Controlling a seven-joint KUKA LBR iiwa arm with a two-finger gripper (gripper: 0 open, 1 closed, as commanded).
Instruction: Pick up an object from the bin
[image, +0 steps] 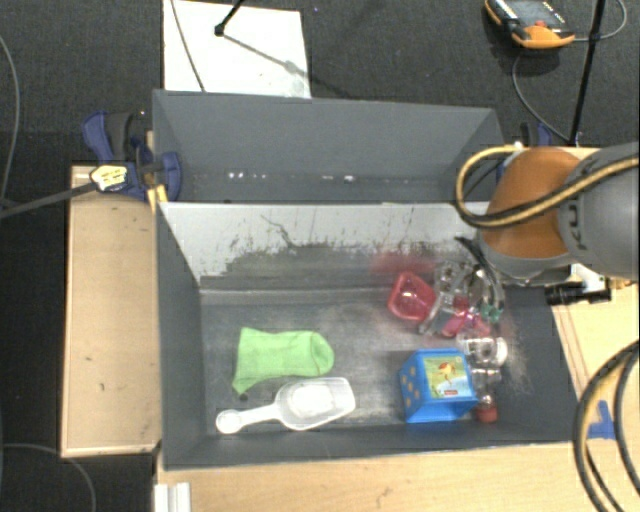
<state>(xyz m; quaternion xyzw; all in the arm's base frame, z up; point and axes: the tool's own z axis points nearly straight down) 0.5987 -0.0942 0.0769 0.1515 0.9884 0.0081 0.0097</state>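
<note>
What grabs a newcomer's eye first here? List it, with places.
The bright green sock lies at the bin's front left, a white scoop just before it. At the right, a blue picture cube sits below a pink cup, where the orange-capped arm reaches in.

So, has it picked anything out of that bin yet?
Not visibly. Done: the gripper is down at the right side of the bin, next to the pink cup. In hand: no grasp I can make out. Left: gripping and lifting one thing. The blue cube, green cloth and white scoop lie on the floor.
</note>
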